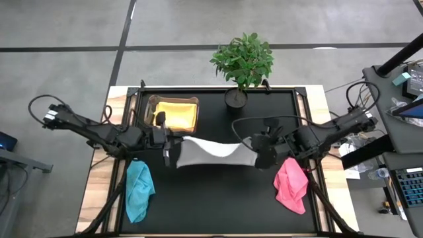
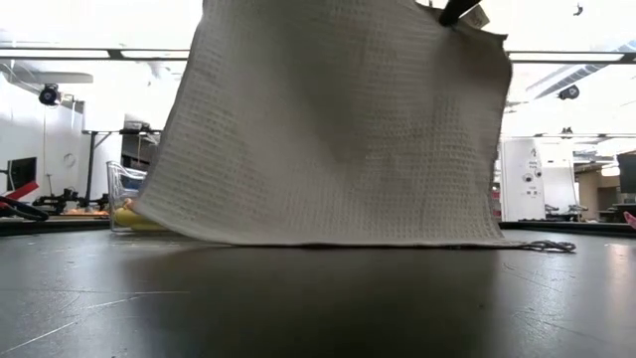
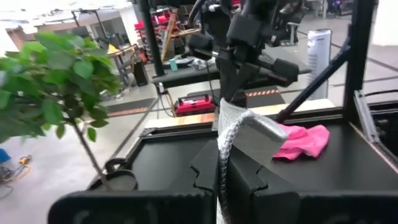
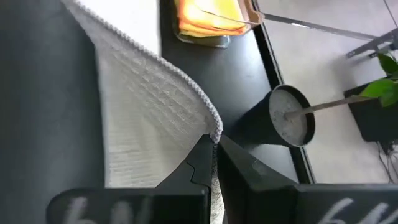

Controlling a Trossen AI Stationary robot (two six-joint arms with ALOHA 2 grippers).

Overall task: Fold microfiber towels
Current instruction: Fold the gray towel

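A white-grey microfiber towel (image 1: 213, 152) is held between my two grippers above the middle of the black table. My left gripper (image 1: 170, 149) is shut on its left end, and my right gripper (image 1: 256, 155) on its right end. In the low view the towel (image 2: 328, 129) hangs as a broad sheet, and its lower edge (image 2: 328, 242) reaches the table top. A teal towel (image 1: 139, 190) lies crumpled at the near left. A pink towel (image 1: 291, 185) lies crumpled at the near right. A yellow towel (image 1: 177, 114) lies in the clear box. My left gripper pinches the towel's upper hemmed edge (image 3: 224, 134) between its two fingers, coming level from the table's left. The cloth runs on slack toward the other arm and hangs below the fingers. My right gripper pinches the towel's upper corner (image 4: 215, 132) at the hemmed edge between its fingertips, slanting down from the table's right. The cloth spreads away from the fingers and hangs down, with its lower edge at the table.
The clear plastic box (image 1: 173, 112) stands at the far left of the table. A potted plant (image 1: 241, 63) with a dark pot (image 1: 236, 98) stands at the far middle, close behind the towel. The raised black table rim (image 1: 218, 88) runs along the far side.
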